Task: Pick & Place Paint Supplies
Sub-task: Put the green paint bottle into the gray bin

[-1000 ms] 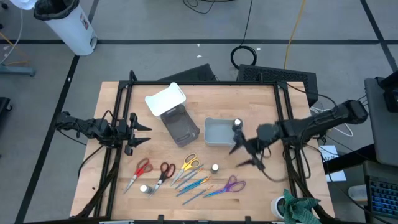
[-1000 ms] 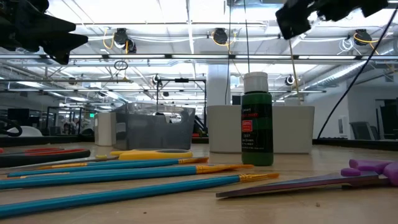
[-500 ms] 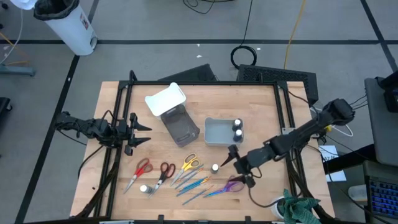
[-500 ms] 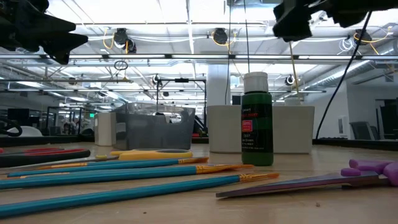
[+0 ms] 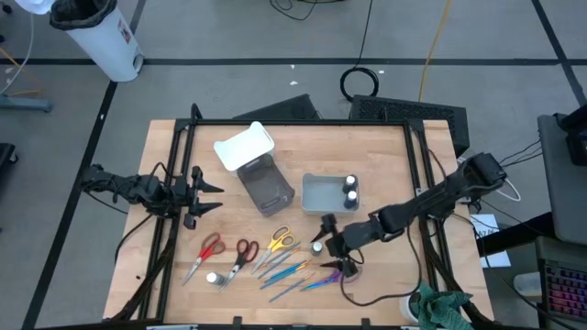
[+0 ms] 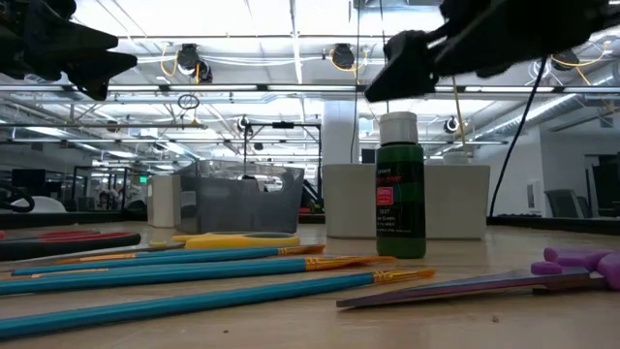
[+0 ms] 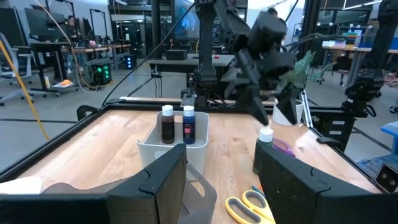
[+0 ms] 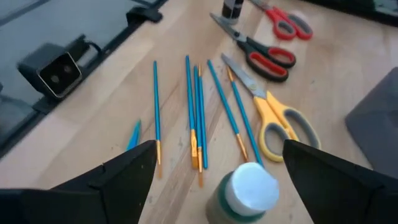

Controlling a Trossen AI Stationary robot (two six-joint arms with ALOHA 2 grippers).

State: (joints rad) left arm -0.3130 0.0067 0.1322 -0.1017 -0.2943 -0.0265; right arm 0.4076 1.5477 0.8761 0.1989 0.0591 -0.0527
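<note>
My right gripper [image 5: 328, 246] is open and hangs just above a green paint bottle with a white cap [image 5: 317, 247], which stands on the table. In the right wrist view the cap [image 8: 252, 186] shows between the spread fingers. In the low view the gripper [image 6: 399, 70] is clear of the cap [image 6: 398, 124]. Two more bottles [image 5: 349, 188] stand in the grey bin [image 5: 316, 195]. A fourth bottle [image 5: 211, 277] is near the red scissors [image 5: 209, 247]. Blue brushes [image 5: 284, 270], yellow scissors [image 5: 278, 241] and purple scissors [image 5: 341, 272] lie flat. My left gripper [image 5: 211, 197] waits open at the table's left edge.
A clear dark container [image 5: 266, 188] with its white lid [image 5: 244, 147] tipped back stands left of the bin. Black-and-red scissors [image 5: 243, 249] lie beside the red pair. A black frame [image 5: 293, 123] rims the table. A camera [image 8: 57, 71] sits at the near edge.
My right gripper has swung away from the grey bin toward the table's near edge and to the left, coming down until it hangs over the green bottle. Its fingers have stayed spread. The bottles, brushes and scissors have not moved.
</note>
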